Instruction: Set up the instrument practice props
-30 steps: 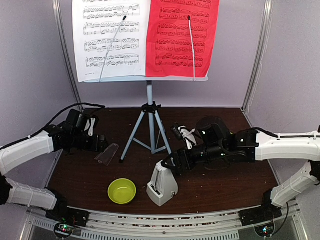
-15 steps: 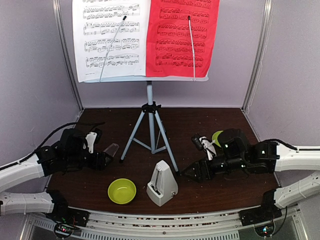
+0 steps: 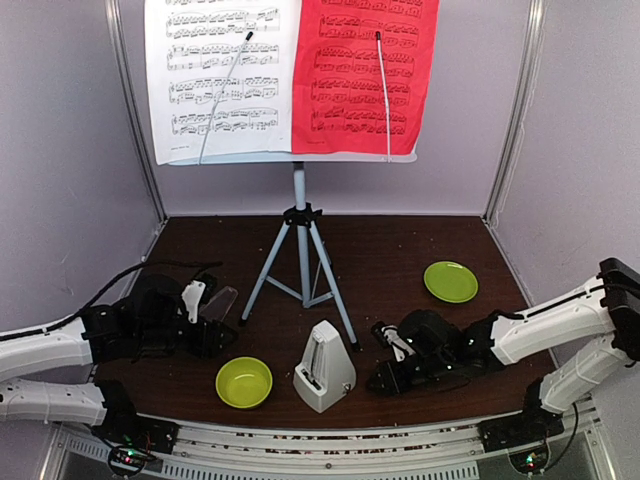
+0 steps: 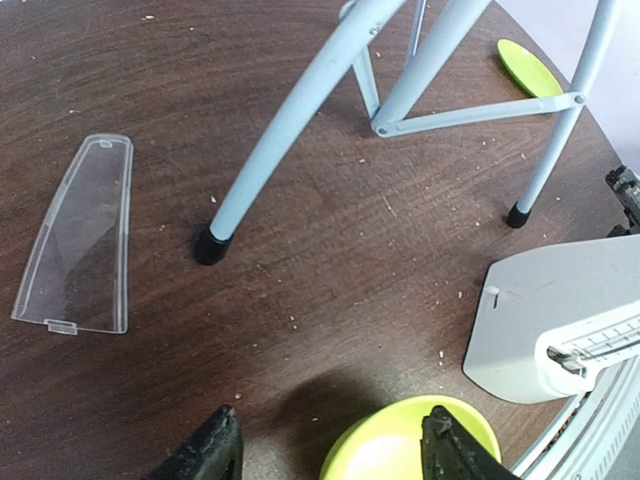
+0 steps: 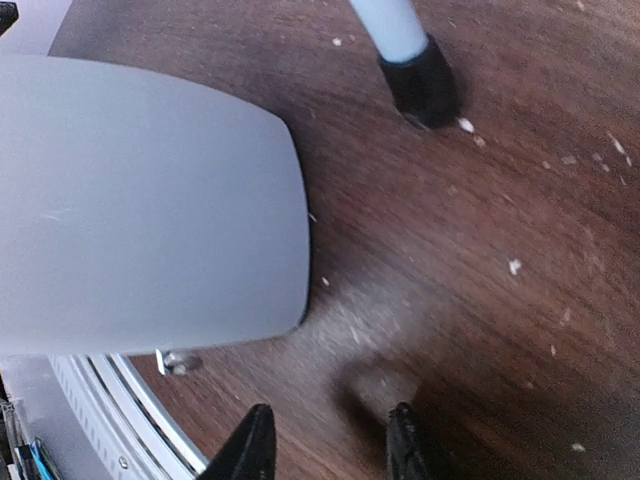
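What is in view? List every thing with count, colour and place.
stand: 1, pale grey, back centre, tripod feet on the table
white page: 1, white, left half of the stand
red page: 1, red, right half of the stand
metronome: 1, cream, front centre
bowl: 1, lime green, left of the metronome
plate: 1, lime green, right side
clear cover: 1, transparent, flat, left of the stand's legs
table: 1, dark brown
left tool: 1, black, open, by the bowl
right tool: 1, black, open, right of the metronome
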`<state>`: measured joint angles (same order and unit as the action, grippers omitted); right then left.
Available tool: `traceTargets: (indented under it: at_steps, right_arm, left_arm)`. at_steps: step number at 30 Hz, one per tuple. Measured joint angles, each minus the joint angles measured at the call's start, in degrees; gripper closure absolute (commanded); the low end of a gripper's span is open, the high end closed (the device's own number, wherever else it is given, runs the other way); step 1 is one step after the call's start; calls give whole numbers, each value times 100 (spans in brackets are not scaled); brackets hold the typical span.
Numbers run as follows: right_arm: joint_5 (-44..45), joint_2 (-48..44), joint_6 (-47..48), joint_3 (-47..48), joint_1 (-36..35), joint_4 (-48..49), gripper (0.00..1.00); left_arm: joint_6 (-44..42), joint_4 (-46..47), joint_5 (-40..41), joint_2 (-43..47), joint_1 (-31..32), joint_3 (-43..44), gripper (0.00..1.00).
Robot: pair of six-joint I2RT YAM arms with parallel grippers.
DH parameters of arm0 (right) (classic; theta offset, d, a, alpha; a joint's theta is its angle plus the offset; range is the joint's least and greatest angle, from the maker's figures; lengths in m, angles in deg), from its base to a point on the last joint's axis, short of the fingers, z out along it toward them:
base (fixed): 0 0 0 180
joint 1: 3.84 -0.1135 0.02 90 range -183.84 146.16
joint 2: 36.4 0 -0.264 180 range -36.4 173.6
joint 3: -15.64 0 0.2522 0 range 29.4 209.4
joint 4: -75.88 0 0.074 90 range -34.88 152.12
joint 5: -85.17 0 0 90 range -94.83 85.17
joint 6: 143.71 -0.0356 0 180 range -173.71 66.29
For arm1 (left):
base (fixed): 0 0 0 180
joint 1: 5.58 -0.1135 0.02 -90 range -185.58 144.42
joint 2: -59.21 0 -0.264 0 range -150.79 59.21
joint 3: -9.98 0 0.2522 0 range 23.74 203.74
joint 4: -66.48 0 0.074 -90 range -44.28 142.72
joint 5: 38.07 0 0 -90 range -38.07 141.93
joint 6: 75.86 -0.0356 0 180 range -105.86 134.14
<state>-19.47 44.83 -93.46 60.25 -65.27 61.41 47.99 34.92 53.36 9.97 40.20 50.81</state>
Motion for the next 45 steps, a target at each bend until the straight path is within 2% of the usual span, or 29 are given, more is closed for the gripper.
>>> traceTargets:
  at_steps: [8,21,27,29,34,38,41,45]
  right_arm:
    - [-57,581,-131,555,0,319,72]
    - [-55,1342,-264,1707,4,326,73]
    - [-55,1606,-72,2232,70,203,71]
    - [-59,1606,7,2258,107,190,68]
    - [-57,1416,177,2212,142,87,50]
    - [-59,704,262,1928,142,144,36]
    - [-63,264,345,1749,138,269,31]
    - [-70,138,468,1711,26,308,25]
  left_arm:
    - [72,122,168,-256,402,7,37]
    - [52,125,227,-341,662,92,37]
    - [-9,116,297,-450,935,352,26]
    - [-72,146,332,-514,1126,481,24]
    - [-155,337,361,-621,1471,564,25]
    - [-114,575,476,-621,1493,514,31]
    - [-90,734,570,-706,1493,472,37]
    - [-98,833,656,-1169,1493,479,43]
